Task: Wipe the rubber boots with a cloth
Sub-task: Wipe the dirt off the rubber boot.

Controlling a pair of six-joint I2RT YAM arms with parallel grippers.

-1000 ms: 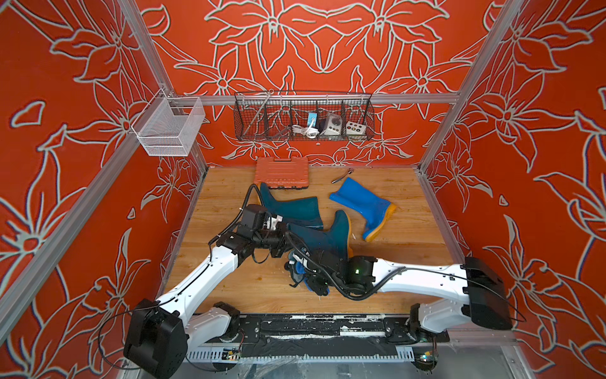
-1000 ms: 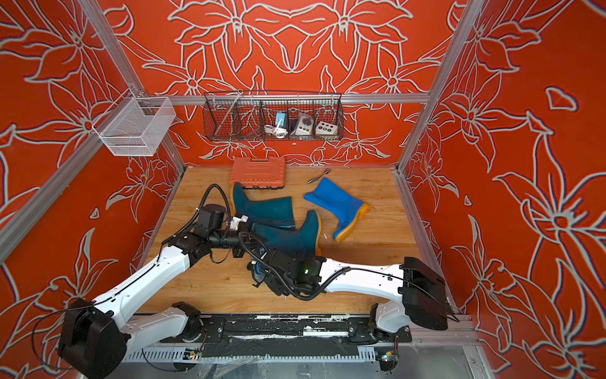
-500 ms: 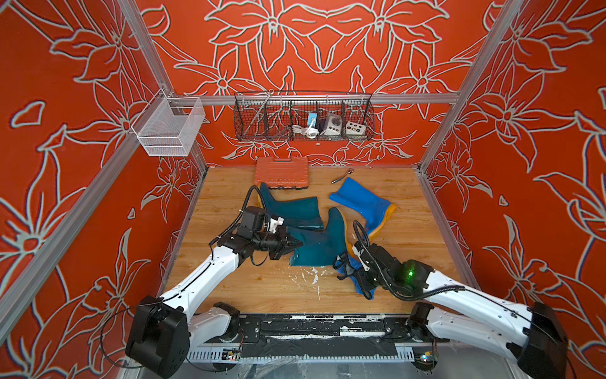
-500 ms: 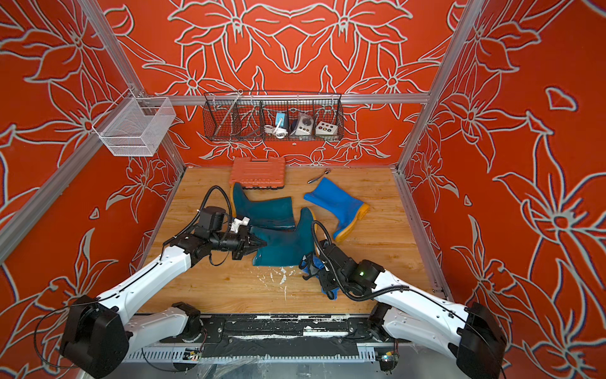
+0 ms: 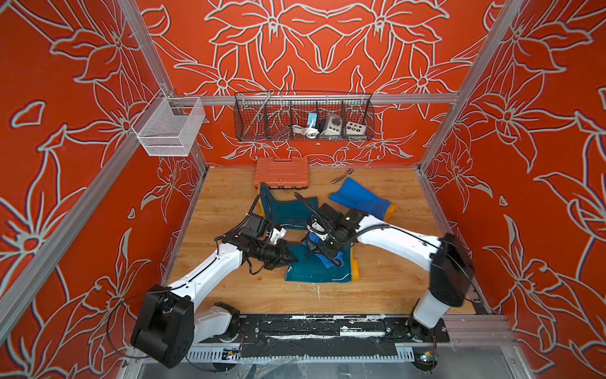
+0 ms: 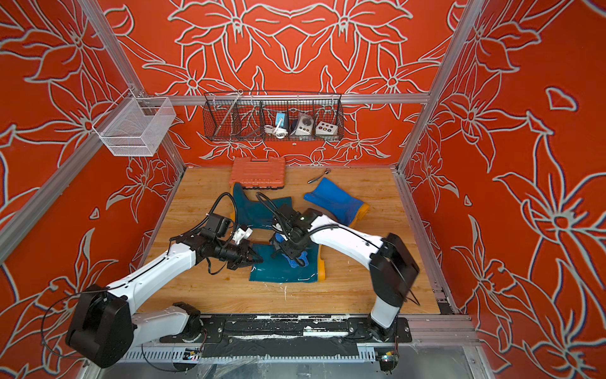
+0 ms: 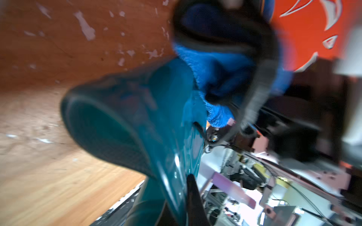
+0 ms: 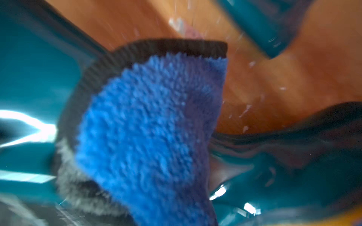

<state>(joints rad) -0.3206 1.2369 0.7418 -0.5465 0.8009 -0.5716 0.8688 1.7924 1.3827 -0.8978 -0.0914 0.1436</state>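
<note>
Pinching near teal boot's (image 5: 316, 273) rim, left tool (image 5: 291, 259) borders bare floor (image 5: 262, 295).

Cloth (image 5: 330, 260) atop near teal boot (image 5: 308, 275), lying flat

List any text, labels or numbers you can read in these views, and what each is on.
None readable.
orange case: ribbed lid, no legible marking.
white button box in the wire basket: any label too small.
cloth and near teal boot: no print seen; wrist views blurred.
</note>
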